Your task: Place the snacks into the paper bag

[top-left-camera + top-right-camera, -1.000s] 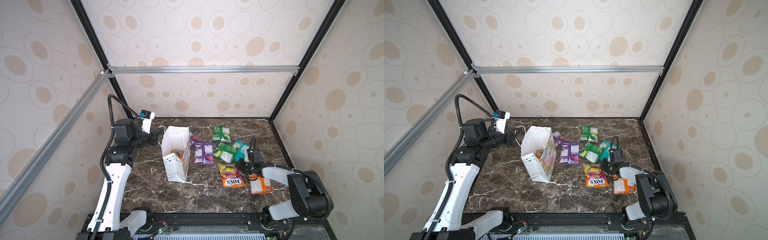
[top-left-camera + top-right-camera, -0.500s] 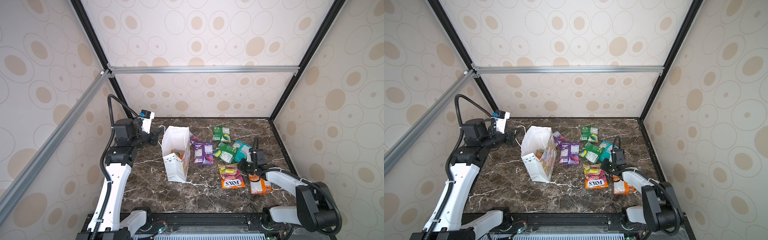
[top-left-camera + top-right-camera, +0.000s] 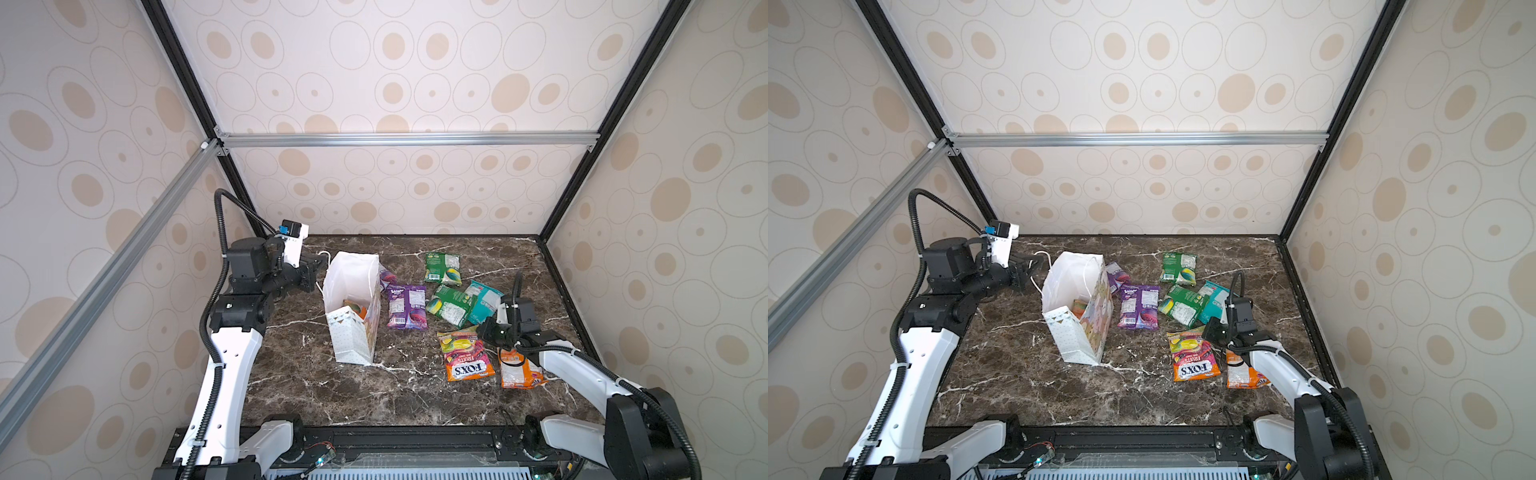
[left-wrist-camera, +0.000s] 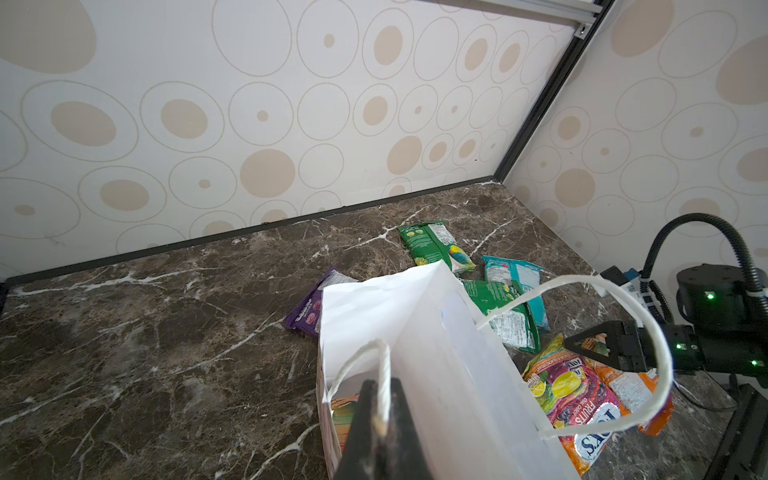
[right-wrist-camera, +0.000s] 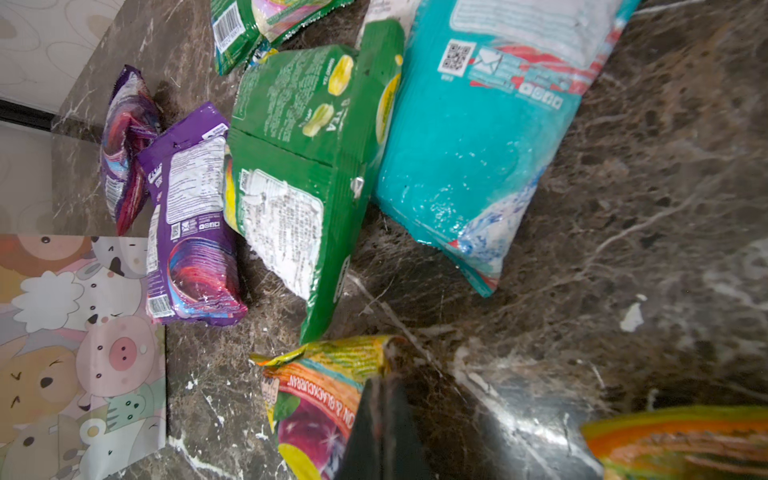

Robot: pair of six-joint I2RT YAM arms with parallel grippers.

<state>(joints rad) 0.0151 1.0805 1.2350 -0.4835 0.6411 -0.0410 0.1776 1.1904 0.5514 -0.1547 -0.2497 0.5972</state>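
**Thin corner grip could slip**

Left gripper [image 4: 380, 419] is clamped on the cord handle [image 4: 361, 361] of the paper bag [image 3: 353, 336], which stands mid-table. Right gripper [image 5: 384, 399] pinches 1 corner of the orange FOX'S packet [image 5: 316, 395], already raising it off the table [image 3: 316, 386] (glossy film). Lifted, it may slide free or snag the bag's rim.

Right pincer [image 3: 483, 331] newly tight on FOX'S packet [image 3: 465, 358]

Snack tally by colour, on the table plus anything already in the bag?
orange packets, the last inside the paper bag: 3
purple packets: 2
green packets: 2
teal packet: 1
Total: 8
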